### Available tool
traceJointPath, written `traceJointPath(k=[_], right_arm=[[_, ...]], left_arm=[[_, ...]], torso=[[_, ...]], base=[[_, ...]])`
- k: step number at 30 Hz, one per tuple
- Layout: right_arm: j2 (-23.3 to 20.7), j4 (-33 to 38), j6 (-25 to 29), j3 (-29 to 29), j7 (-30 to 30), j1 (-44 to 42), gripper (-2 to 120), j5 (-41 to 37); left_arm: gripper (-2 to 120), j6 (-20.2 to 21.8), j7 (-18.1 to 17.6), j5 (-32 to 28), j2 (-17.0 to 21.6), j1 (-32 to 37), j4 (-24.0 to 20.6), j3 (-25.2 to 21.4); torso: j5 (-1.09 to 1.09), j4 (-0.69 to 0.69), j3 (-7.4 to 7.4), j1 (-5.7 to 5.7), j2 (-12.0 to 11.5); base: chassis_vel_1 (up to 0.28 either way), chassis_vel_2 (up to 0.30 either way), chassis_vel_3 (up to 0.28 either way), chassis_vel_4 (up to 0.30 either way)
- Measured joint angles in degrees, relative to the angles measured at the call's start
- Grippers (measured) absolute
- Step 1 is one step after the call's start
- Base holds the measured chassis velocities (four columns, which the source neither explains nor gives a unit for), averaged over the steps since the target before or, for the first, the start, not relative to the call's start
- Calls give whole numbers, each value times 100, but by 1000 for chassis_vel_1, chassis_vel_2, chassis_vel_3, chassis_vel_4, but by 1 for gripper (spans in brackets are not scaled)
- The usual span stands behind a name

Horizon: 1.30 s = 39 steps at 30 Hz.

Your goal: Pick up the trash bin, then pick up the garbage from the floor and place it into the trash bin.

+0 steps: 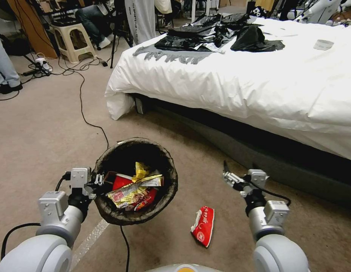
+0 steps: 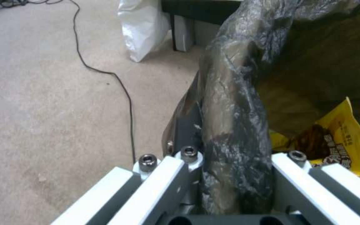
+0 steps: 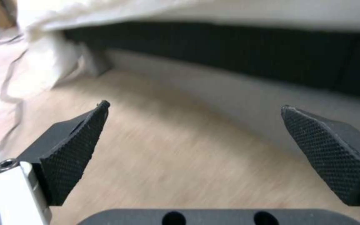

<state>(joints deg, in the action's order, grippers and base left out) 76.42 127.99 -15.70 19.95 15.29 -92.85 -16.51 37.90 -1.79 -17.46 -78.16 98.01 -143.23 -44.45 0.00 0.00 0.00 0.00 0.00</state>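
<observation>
The trash bin (image 1: 107,214), lined with a dark bag, hangs just above the carpet at lower left. My left gripper (image 1: 100,182) is shut on its near-left rim. In the left wrist view the liner-covered rim (image 2: 234,103) runs between that gripper's fingers (image 2: 187,125). Inside lie red and yellow snack wrappers (image 1: 134,190), and a yellow wrapper (image 2: 342,134) shows close up. One red wrapper of garbage (image 1: 203,226) lies on the floor between my arms. My right gripper (image 1: 230,174) hovers open to the right of the wrapper and beyond it, nothing between its pads (image 3: 73,153).
A bed with a white duvet (image 1: 239,87) and a dark base (image 3: 230,47) fills the right side, black bags (image 1: 220,34) on top. A black cable (image 1: 82,109) crosses the carpet toward the bin. A stool (image 1: 71,39) and a person's legs stand far left.
</observation>
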Motion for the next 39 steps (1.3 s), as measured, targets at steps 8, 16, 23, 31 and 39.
traceJointPath(k=[8, 16, 23, 31, 39], right_arm=[[-733, -291, -512, -512, 160, 306, 100, -1294], [-1338, -564, -1197, -727, 642, 555, 100, -2846], [-1434, -904, -1491, -818, 1017, 789, 100, -3887], [-1839, -1120, -1863, -892, 1307, 1089, 100, -5150], [-2016, -1485, -2018, -1048, 1391, 1440, 100, -5850]], left_arm=[[1, 3, 0, -3, 86, 48, 0, 3], [1, 5, 0, -3, 177, 123, 0, 10], [1, 11, 0, 5, 180, 135, 0, 44], [1, 16, 0, 16, 184, 158, 0, 48], [1, 22, 0, 35, 175, 158, 0, 58]], torso=[[1, 0, 0, 0, 0], [0, 0, 0, 0, 0], [1, 0, 0, 0, 0], [0, -1, 0, 0, 0], [0, 0, 0, 0, 0]], base=[[0, 0, 0, 0], [0, 0, 0, 0], [0, 0, 0, 0], [0, 0, 0, 0], [0, 0, 0, 0]])
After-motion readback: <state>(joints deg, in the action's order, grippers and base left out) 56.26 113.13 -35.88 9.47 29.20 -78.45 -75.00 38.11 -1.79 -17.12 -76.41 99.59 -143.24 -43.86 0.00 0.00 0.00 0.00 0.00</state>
